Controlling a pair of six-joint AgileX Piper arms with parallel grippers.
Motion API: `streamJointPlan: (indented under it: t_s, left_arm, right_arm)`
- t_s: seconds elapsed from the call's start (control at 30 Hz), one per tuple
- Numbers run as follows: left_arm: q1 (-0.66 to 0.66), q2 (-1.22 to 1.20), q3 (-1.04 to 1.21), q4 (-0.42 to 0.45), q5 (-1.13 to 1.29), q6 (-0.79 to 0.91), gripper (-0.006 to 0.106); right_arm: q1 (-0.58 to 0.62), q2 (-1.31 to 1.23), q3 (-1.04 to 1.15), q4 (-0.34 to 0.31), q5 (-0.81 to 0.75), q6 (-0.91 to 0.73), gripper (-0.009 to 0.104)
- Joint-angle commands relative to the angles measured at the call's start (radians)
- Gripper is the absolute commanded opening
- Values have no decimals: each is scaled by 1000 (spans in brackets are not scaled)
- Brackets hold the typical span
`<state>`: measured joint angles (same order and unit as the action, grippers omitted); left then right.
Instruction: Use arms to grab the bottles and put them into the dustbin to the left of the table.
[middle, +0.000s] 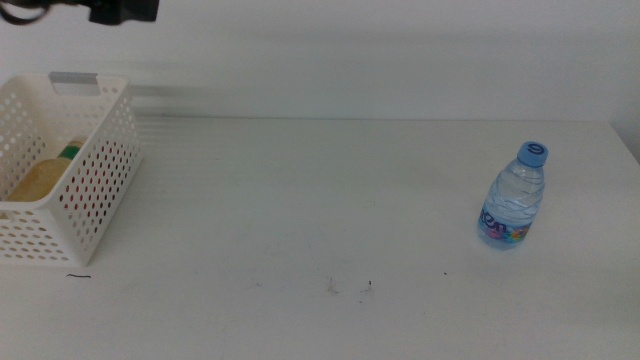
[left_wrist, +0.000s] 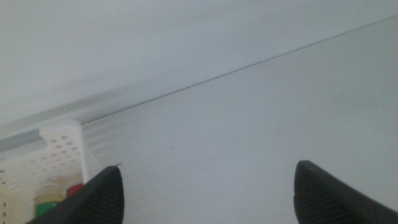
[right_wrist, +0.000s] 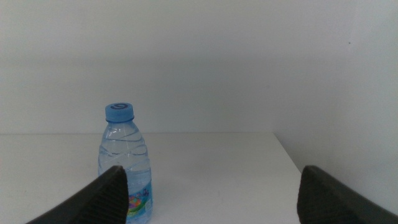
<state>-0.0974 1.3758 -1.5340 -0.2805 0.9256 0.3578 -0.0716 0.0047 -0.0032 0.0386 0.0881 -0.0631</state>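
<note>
The basket (middle: 62, 165) sits at the left edge of the table (middle: 330, 200), and it already holds the yellow tea bottle (middle: 42, 180); the left wrist view also shows a bit of red beside that bottle's green label, probably the can (left_wrist: 75, 189). The one thing left outside is the water bottle (middle: 515, 196), which stands upright with its blue cap on, well away from the basket near the table's right edge.

The left gripper (left_wrist: 208, 193) hangs above the basket, just past its rim toward the table, with its jaws spread wide and nothing between them. That fits a drop already made: open over the basket is how a bottle gets let go.

The right gripper (right_wrist: 211, 196) is out of the middle view. It faces the water bottle from farther off, far from the basket, jaws wide apart and empty, the bottle off toward one jaw rather than centred. It looks posed for an approach, though it needs lining up first.
</note>
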Motion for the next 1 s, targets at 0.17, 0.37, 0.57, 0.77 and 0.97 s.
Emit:
streamJointPlan:
  t_s: [0.17,0.37,0.57,0.77,0.97]
  left_arm:
    - [-56,-147,53,-72,97,65,94]
    - [-161,-316,285,-65,-95,60,94]
    - [-238,-491,526,-70,-236,0,94]
    - [-305,-694,708,-98,-310,-17,94]
    - [-313,-791,734,-104,-300,-26,94]
  right_arm:
    - [-8,-5,3,-2,-7,-5,88]
    - [-8,-5,3,-2,-7,-5,88]
    - [-8,-5,3,-2,-7,-5,88]
    - [-8,-5,3,-2,-7,-5,88]
    - [-8,-5,3,-2,-7,-5,88]
